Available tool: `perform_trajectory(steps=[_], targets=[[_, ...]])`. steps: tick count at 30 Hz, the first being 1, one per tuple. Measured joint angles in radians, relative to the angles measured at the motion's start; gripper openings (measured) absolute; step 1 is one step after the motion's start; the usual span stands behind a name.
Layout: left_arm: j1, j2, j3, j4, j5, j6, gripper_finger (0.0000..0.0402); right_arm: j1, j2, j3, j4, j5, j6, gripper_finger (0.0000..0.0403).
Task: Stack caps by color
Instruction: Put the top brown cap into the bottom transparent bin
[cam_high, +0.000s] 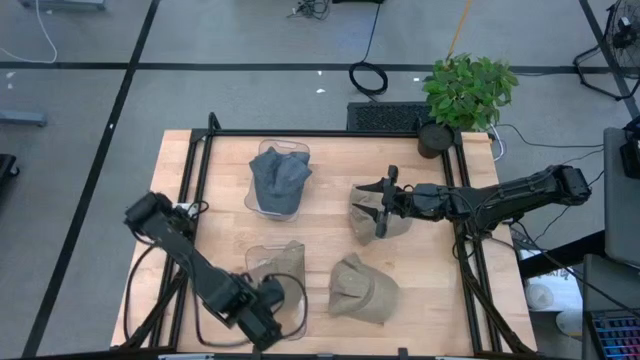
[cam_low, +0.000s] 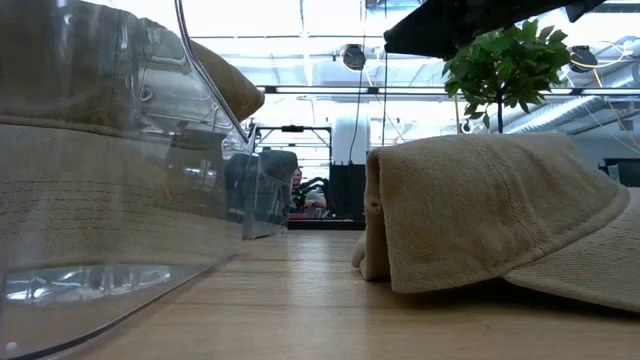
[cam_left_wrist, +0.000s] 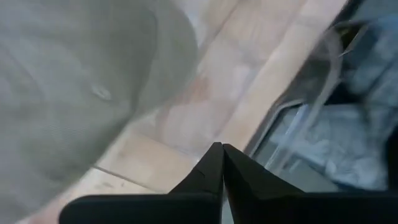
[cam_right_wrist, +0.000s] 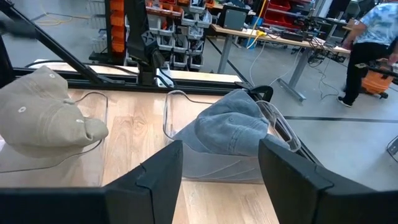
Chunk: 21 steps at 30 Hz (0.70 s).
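Note:
Blue-grey caps (cam_high: 280, 180) lie piled in a clear bin (cam_high: 262, 152) at the table's far middle, also seen in the right wrist view (cam_right_wrist: 230, 130). A tan cap (cam_high: 275, 262) sits in a second clear bin (cam_high: 298, 300) near the front edge. Two more tan caps lie on the wood: one (cam_high: 362, 288) at the near middle, one (cam_high: 372, 222) under my right arm. My left gripper (cam_high: 268, 318) is shut on nothing (cam_left_wrist: 221, 155), pointing down by the near bin's front edge. My right gripper (cam_high: 385, 200) is open and level above the tan cap, with nothing between its fingers (cam_right_wrist: 221, 168).
A black frame (cam_high: 330, 133) runs round the table. A potted plant (cam_high: 468, 92) stands at the far right corner. In the low view the near bin's wall (cam_low: 215, 110) fills the left and a tan cap (cam_low: 500, 210) the right. A person (cam_right_wrist: 367, 43) stands in the room beyond.

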Motion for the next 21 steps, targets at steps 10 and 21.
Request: perform_trajectory(steps=[10, 21], targets=[[0.001, 0.080, 0.000, -0.258, 0.042, -0.113, 0.0007, 0.000, 0.000, 0.000, 0.000, 0.000, 0.000, 0.0196], [0.084, 0.078, 0.000, -0.357, -0.268, 0.078, 0.0004, 0.000, 0.000, 0.000, -0.001, 0.000, 0.003, 0.0196]])
